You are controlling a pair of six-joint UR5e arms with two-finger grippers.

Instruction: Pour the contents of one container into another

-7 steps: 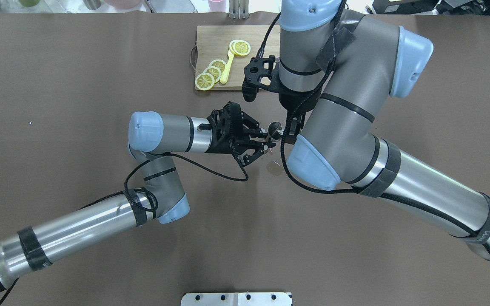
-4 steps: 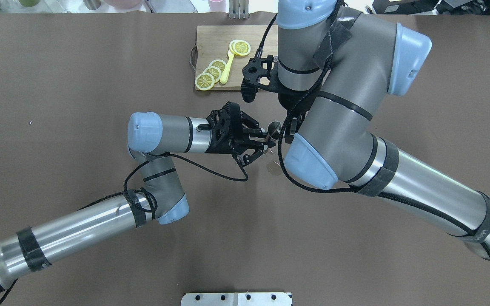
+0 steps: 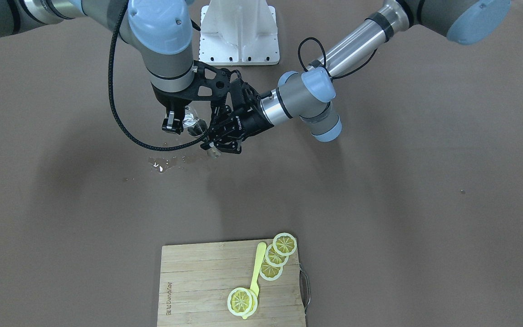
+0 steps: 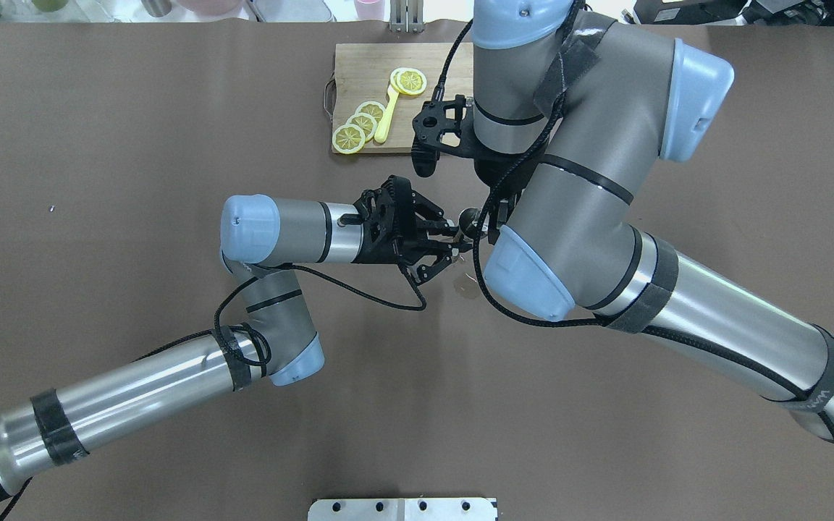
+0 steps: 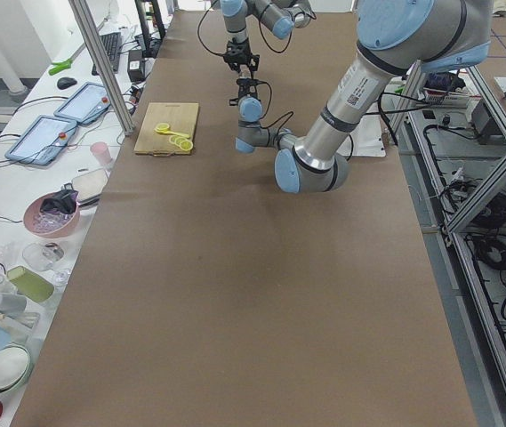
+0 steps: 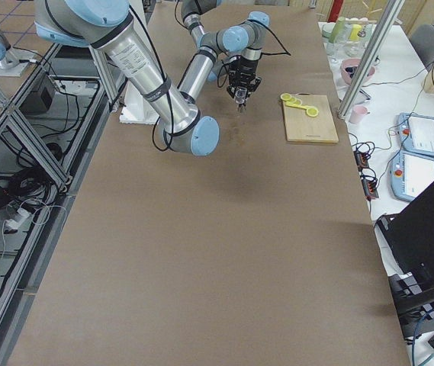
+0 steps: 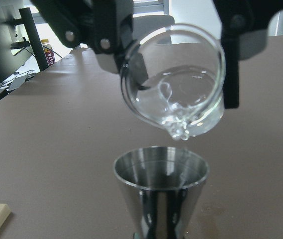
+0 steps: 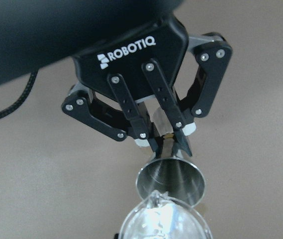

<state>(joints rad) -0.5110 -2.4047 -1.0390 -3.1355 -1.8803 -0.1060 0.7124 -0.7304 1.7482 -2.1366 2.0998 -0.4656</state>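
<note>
My right gripper [image 3: 180, 121] is shut on the clear glass cup [image 7: 173, 84], tilted with its pouring lip downward. A drop hangs at the lip, directly above the mouth of the steel jigger [image 7: 161, 191]. A little liquid still shows inside the cup. The jigger [image 8: 170, 179] stands upright, with my left gripper [image 8: 167, 143] shut on its narrow waist. In the overhead view the left gripper [image 4: 458, 239] reaches in from the left, the jigger [image 4: 469, 215] shows at its tips, and the right arm hides the cup. From the front the cup [image 3: 190, 119] is beside the jigger [image 3: 197, 130].
Spilled drops [image 3: 161, 162] wet the brown table under and beside the grippers, and the wet patch [image 4: 466, 288] shows from overhead. A wooden cutting board [image 4: 359, 69] with lemon slices [image 4: 350, 137] and a yellow spoon [image 4: 386, 116] lies beyond. A white mounting plate [image 3: 239, 34] stands at the robot's base.
Both arms have shifted only slightly. The jigger has edged a little closer to the right arm. Both grips are unchanged.
</note>
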